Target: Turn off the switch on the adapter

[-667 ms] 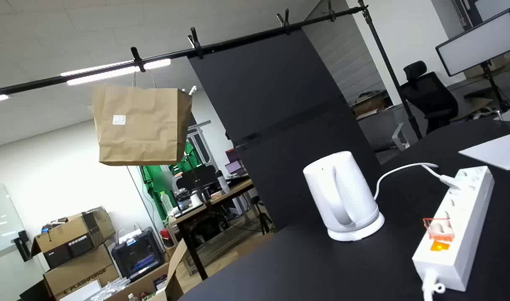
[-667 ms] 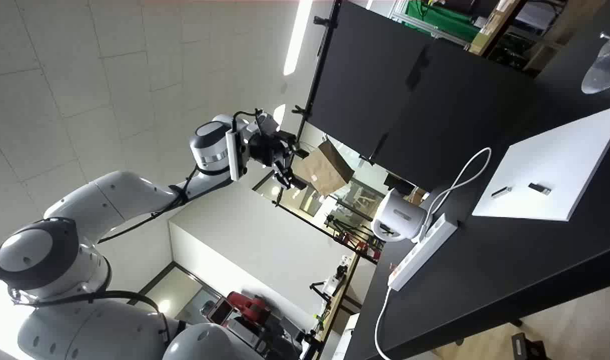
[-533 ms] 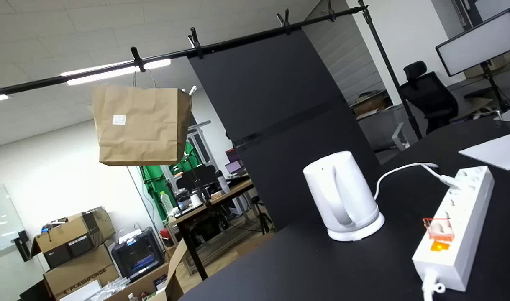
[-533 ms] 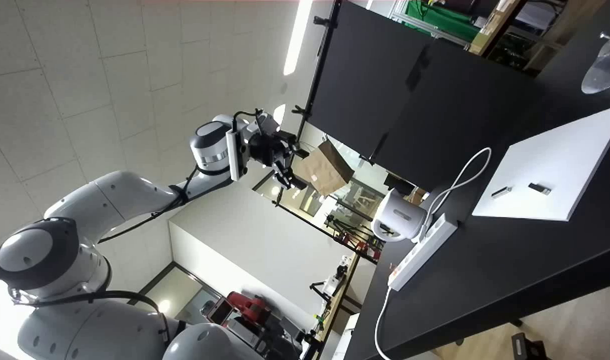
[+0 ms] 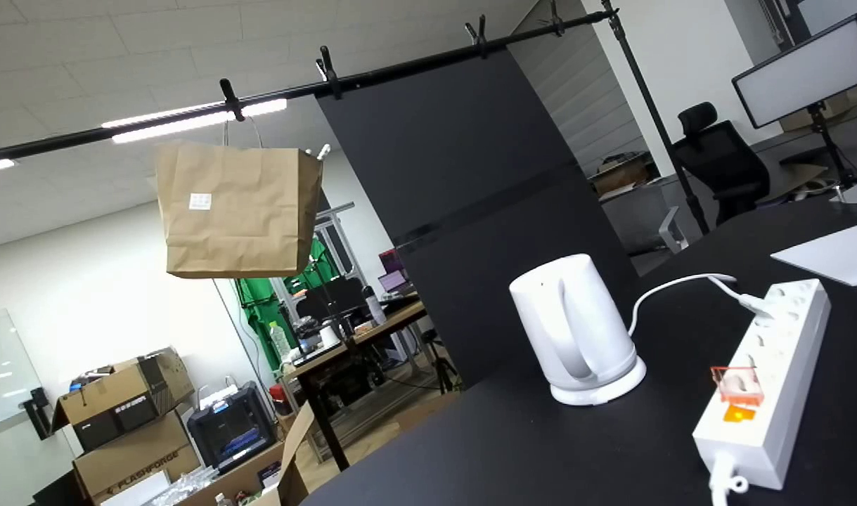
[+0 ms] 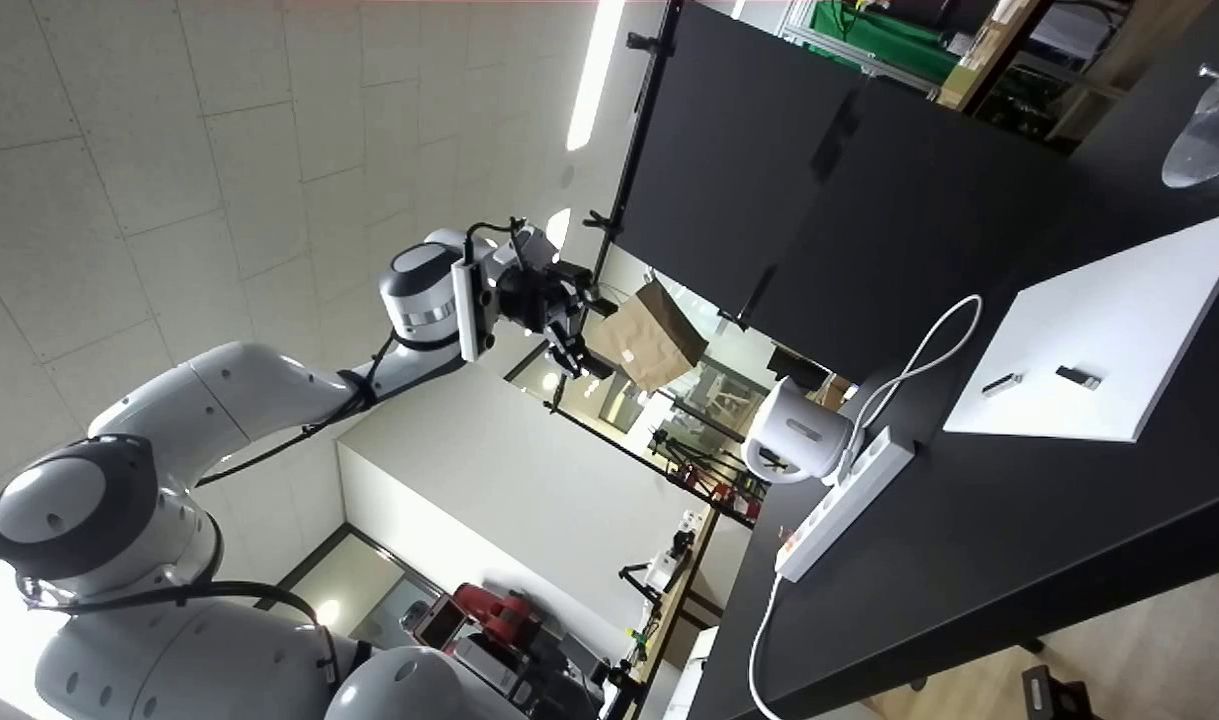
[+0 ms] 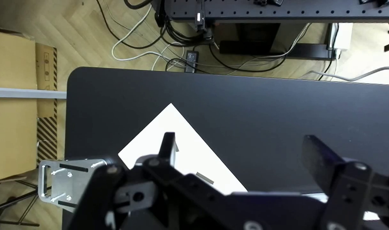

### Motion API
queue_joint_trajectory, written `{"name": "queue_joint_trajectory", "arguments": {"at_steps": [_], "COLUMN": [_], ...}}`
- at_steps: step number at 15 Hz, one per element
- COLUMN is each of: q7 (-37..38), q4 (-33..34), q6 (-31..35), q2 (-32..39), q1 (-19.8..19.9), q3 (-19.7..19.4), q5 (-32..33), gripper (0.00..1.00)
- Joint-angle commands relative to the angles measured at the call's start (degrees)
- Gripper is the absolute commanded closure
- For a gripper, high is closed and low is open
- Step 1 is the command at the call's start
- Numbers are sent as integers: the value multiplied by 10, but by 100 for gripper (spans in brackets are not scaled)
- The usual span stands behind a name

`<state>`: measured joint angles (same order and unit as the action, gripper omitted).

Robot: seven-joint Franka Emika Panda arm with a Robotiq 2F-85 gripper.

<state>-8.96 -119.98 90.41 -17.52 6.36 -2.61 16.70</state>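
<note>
strip lights (image 6: 596, 75) glare white from the ceiling (image 6: 239, 150)

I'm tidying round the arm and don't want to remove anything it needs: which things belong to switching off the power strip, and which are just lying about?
For the job:
white power strip
orange switch near its end
the arm's open hand

Not part of it:
white electric kettle
white panel
two small dark bars on it
hanging brown paper bag

The arm (image 6: 239, 395) is white and grey, the gripper (image 6: 599, 335) black.
</note>
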Motion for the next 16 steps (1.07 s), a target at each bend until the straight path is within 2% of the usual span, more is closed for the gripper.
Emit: {"name": "queue_joint_trajectory", "arguments": {"at_steps": [1, 6, 10, 14, 16], "q7": [45, 83, 102, 92, 89], "q4": [-14, -4, 26, 73, 107], "q6": [57, 208, 293, 322, 297], "q2": [-18, 10, 61, 125, 161], "q1": [-10, -39, -75, -118, -133], "q3": [-7, 15, 51, 89, 105], "q5": [-5, -58, -102, -137, -138], "gripper": [0, 0, 0, 0, 0]}}
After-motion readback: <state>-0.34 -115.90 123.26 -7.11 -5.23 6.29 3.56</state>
